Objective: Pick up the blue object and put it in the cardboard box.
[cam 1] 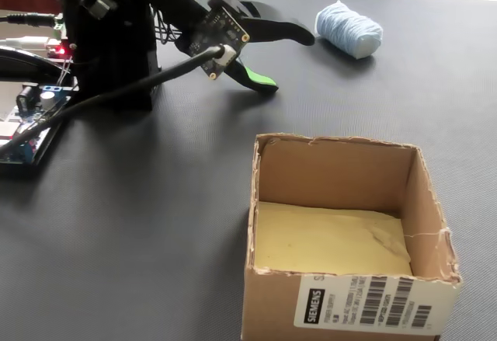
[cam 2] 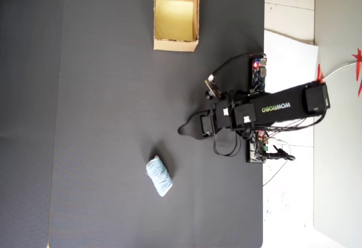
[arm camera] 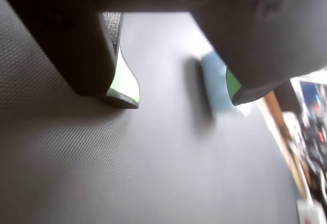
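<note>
The blue object (cam 1: pixel 349 29) is a pale blue wound bundle lying on the dark mat, also seen in the overhead view (cam 2: pixel 159 175). In the wrist view the blue object (arm camera: pixel 217 89) lies ahead, partly hidden behind the right jaw. My gripper (arm camera: pixel 181 99) is open, its green-padded jaws wide apart with only mat between them. In the fixed view my gripper (cam 1: pixel 289 63) hovers just left of the bundle, not touching it. The cardboard box (cam 1: pixel 334 174) stands open in the foreground with nothing inside. From overhead my gripper (cam 2: pixel 182 129) is between the box (cam 2: pixel 175 46) and the bundle.
The arm's black base (cam 1: pixel 109 46) and circuit boards with cables (cam 1: pixel 31 123) sit at the left of the fixed view. In the overhead view the mat ends at a white surface (cam 2: pixel 288 56) on the right, where the boards lie.
</note>
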`<action>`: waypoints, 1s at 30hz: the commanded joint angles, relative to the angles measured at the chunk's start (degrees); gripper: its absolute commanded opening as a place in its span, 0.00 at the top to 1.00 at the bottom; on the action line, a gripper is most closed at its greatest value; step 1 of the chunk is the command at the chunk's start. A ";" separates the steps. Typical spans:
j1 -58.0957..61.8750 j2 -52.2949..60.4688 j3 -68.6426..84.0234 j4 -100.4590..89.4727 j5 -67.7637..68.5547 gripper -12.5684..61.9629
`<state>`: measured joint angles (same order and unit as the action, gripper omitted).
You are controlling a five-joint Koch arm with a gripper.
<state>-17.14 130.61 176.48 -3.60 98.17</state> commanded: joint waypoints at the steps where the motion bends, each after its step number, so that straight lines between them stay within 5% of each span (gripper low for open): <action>1: -3.34 5.10 2.20 0.79 0.35 0.38; 16: -17.14 5.01 0.26 -0.53 0.97 0.39; 30: -17.67 -1.32 -20.48 10.20 1.05 0.39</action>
<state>-34.19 129.73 161.19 7.12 98.00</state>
